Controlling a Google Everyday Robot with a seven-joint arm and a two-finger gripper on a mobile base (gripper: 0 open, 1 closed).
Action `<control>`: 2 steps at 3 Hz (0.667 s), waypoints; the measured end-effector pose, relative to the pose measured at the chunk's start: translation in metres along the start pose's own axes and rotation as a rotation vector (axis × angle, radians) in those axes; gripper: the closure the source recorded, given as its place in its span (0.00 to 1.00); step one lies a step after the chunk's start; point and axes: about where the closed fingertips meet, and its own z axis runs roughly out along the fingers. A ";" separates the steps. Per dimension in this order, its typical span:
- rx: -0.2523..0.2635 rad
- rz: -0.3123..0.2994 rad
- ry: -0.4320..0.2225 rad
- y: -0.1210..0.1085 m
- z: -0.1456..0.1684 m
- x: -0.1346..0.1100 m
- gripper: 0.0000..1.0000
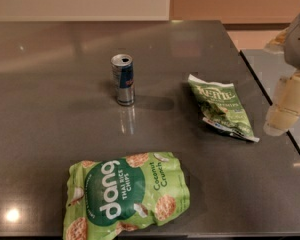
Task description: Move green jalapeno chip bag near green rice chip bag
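Note:
The green jalapeno chip bag (221, 106) lies flat on the dark grey table (50, 109) at the right, a slim crinkled bag with white "Kettle" lettering and a white-blue strip at its near end. The green rice chip bag (126, 193) lies at the front centre-left, large, puffy and light green with "dang" lettering. The two bags are well apart. My gripper (285, 106) hangs at the right edge of the view, cream-coloured, just right of the jalapeno bag and over the table's right edge, touching nothing.
A small blue and silver drink can (123, 79) stands upright at the centre, left of the jalapeno bag. The table's right edge (270, 99) runs diagonally beside the gripper. A second surface shows at the far right.

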 end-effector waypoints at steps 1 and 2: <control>-0.001 0.000 -0.001 -0.001 0.000 -0.001 0.00; -0.026 0.008 -0.042 -0.012 0.016 -0.004 0.00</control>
